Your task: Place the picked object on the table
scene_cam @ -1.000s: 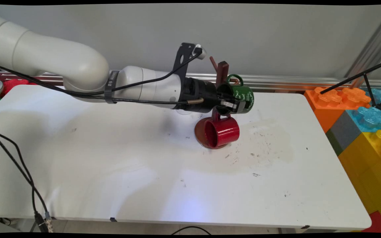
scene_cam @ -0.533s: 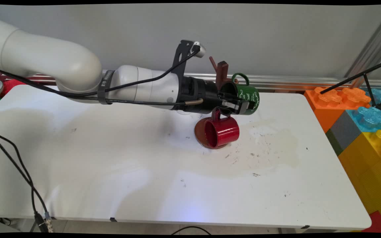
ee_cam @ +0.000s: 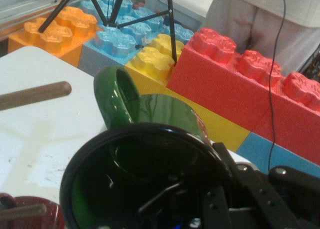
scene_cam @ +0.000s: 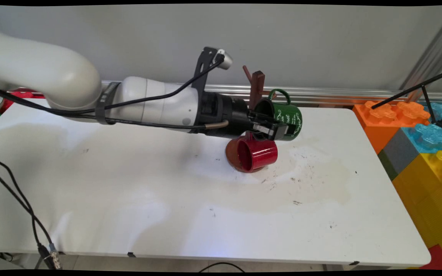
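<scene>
The black two-finger gripper (scene_cam: 272,129) was clamped on the rim of a glossy green ceramic mug w/ white lettering (scene_cam: 287,118), one finger inside, one outside; mug held on its side, clear of the white tabletop (scene_cam: 167,214), handle up, mouth toward the arm. It sat just right of a dark-brown wooden mug tree (scene_cam: 256,89), near the tabletop's far edge, right of centre. A shiny red mug (scene_cam: 257,153) hung on a lower peg, directly under the gripper, over the tree's round base. Big orange, blue, yellow & red plastic building blocks (scene_cam: 424,145) stood past the right edge, w/ a black tripod (scene_cam: 428,92) on them.
</scene>
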